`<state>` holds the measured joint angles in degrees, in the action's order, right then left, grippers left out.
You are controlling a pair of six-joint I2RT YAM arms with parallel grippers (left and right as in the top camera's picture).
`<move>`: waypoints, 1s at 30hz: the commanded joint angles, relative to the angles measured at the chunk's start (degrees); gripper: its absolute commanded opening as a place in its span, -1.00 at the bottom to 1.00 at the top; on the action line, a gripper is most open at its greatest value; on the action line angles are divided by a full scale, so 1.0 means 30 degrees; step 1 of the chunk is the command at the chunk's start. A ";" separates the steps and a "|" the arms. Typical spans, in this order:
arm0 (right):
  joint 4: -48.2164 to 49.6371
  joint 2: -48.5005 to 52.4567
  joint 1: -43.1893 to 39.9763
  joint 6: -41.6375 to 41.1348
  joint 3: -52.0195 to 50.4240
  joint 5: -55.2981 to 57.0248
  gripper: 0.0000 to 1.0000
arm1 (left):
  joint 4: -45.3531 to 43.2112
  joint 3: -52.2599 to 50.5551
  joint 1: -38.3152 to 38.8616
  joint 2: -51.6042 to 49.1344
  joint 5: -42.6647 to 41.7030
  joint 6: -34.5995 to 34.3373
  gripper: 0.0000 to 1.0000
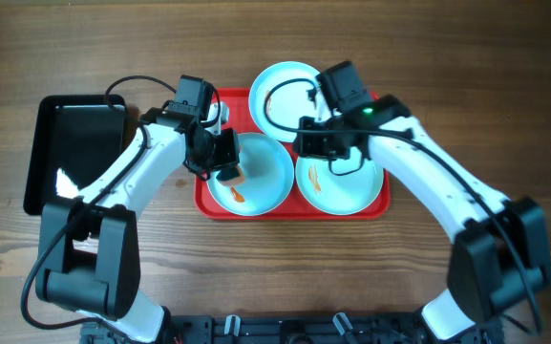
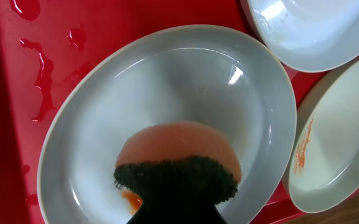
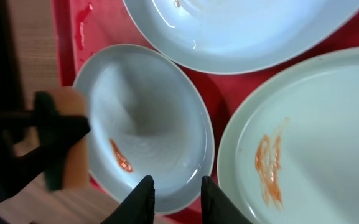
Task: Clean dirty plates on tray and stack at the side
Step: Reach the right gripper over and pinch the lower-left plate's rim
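overhead view: we find the red tray [image 1: 201, 199] in the middle of the table [image 1: 485, 76], with a black tray [image 1: 36, 153] lying off to its left. all three plates sit on the red tray: the back plate [image 1: 285, 91], the front-left plate [image 1: 265, 182] and the front-right plate [image 1: 347, 186], the last streaked with orange. our left pincer [image 1: 225, 167] is pinching a sponge [image 2: 178, 155], orange with a dark scouring face, held low inside the front-left plate beside a small orange smear. our right pincer [image 3: 178, 193] hangs over the red tray, its fingers a little apart, gripping nothing.
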<state>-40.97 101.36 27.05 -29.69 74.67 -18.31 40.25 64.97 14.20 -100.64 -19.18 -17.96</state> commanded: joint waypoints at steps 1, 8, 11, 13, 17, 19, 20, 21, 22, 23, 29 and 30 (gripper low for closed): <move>0.0517 0.1326 0.0503 0.0597 0.0357 0.1574 -0.44 | 0.0000 -0.0102 -0.0051 -0.0211 -0.0306 -0.0168 -0.92; 0.1377 0.3031 0.0692 0.2055 0.0357 0.2404 -0.42 | 0.0000 -0.0109 -0.0051 -0.0211 -0.0306 -0.0168 -0.92; 0.1683 0.3519 0.0750 0.2688 0.0357 0.2390 -0.42 | 0.0000 -0.0102 -0.0051 -0.0211 -0.0306 -0.0168 -0.91; 0.1960 0.3665 0.0750 0.3009 0.0357 0.2382 -0.42 | 0.0000 -0.0102 -0.0051 -0.0211 -0.0306 -0.0168 -0.92; 0.2463 0.3665 0.0750 0.3796 0.0357 0.1494 -0.41 | -0.0007 -0.0102 -0.0051 -0.0211 -0.0306 -0.0168 -0.91; 0.2492 0.3665 0.0750 0.3847 0.0357 0.1443 -0.41 | -0.0007 -0.0109 -0.0051 -0.0211 -0.0306 -0.0175 -0.91; 0.2492 0.3665 0.0750 0.3847 0.0357 0.1443 -0.40 | -0.0007 -0.0109 -0.0051 -0.0211 -0.0306 -0.0168 -0.91; 0.2492 0.3672 0.0750 0.3840 0.0357 0.1443 -0.41 | 0.0000 -0.0102 -0.0051 -0.0211 -0.0306 -0.0168 -0.91; 0.2484 0.3687 0.0750 0.3832 0.0357 0.1435 -0.41 | 0.0000 -0.0102 -0.0051 -0.0211 -0.0306 -0.0175 -0.91; 0.2477 0.3738 0.0765 0.3840 0.0357 0.1435 -0.41 | 0.0000 -0.0109 -0.0051 -0.0211 -0.0306 -0.0175 -0.91; 0.2710 0.4291 0.1333 0.3861 0.0357 0.1457 -0.41 | 0.0000 -0.0102 -0.0051 -0.0211 -0.0306 -0.0175 -0.90; 0.2820 0.4437 0.1421 0.3861 0.0357 0.1457 -0.41 | 0.0007 -0.0102 -0.0051 -0.0211 -0.0306 -0.0175 -0.90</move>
<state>-33.30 112.18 29.98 -19.14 74.74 -13.06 40.25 64.97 14.20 -100.64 -19.38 -17.96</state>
